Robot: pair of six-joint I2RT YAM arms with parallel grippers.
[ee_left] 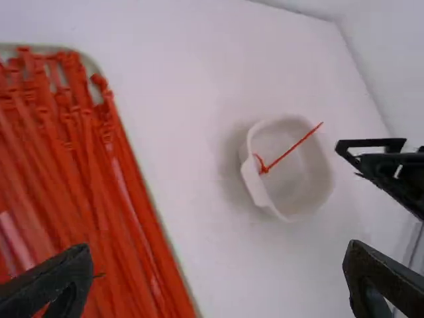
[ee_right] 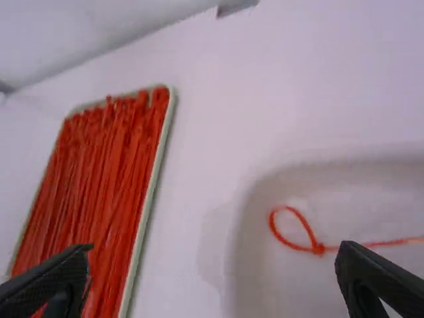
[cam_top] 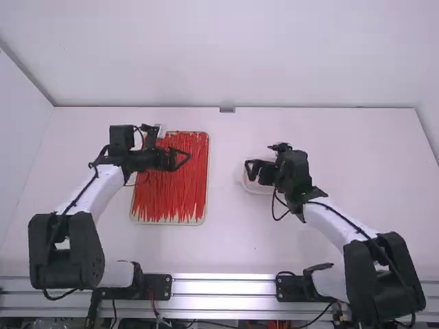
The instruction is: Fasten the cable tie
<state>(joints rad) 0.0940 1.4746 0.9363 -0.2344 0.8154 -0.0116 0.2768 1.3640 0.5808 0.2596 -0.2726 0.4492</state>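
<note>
A flat tray (cam_top: 204,205) holds a dense pile of red cable ties (cam_top: 175,188), the same pile (ee_left: 59,172) that lies under the left wrist camera. My left gripper (cam_top: 180,160) hovers open and empty over the pile's far end, its fingers spread wide (ee_left: 217,265). To the right stands a small white bowl (cam_top: 252,187). Inside it lies one red cable tie (ee_left: 285,152) closed into a small loop (ee_right: 295,232) with its tail pointing out. My right gripper (cam_top: 250,171) hangs open and empty just above the bowl's left rim (ee_right: 213,252).
The white table (cam_top: 357,157) spreads wide to the right of the bowl and behind both grippers. Between tray and bowl is a narrow strip of bare table (ee_left: 192,152). A small grey tab (cam_top: 227,108) sits at the far edge.
</note>
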